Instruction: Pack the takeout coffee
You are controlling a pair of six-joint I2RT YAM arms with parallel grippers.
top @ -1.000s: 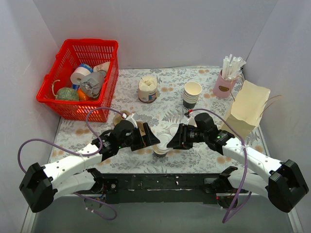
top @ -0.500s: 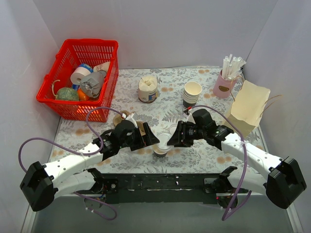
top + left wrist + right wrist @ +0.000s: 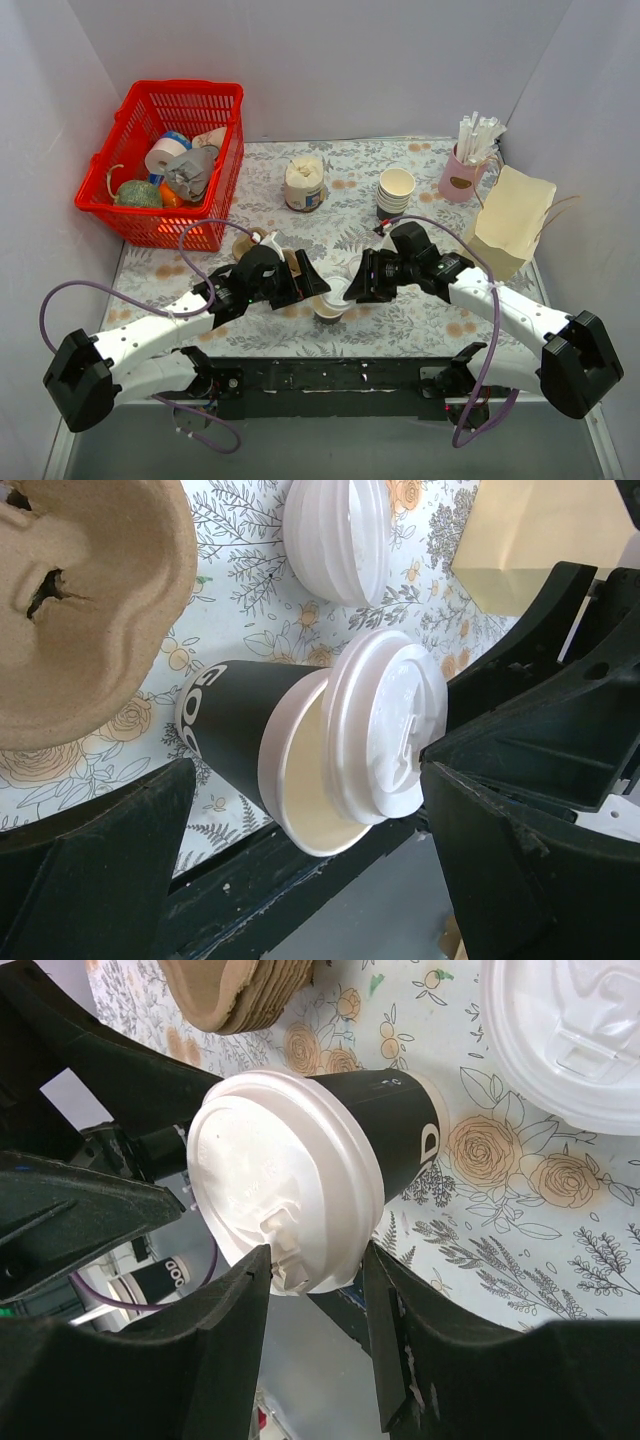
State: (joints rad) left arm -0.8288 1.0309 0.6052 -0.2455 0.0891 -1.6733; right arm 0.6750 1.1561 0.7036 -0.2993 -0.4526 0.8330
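The black cup stands at 6 o'clock on the worktop, between the fingers of the spread left tool. From 3 o'clock, the right tool pinches the rim of its tilted lid.

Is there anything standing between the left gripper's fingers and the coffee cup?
Nothing visible does. The coffee cup stands between the open fingers of the left gripper. The lid, tilted on its rim and pinched by the right gripper, overhangs toward one finger.
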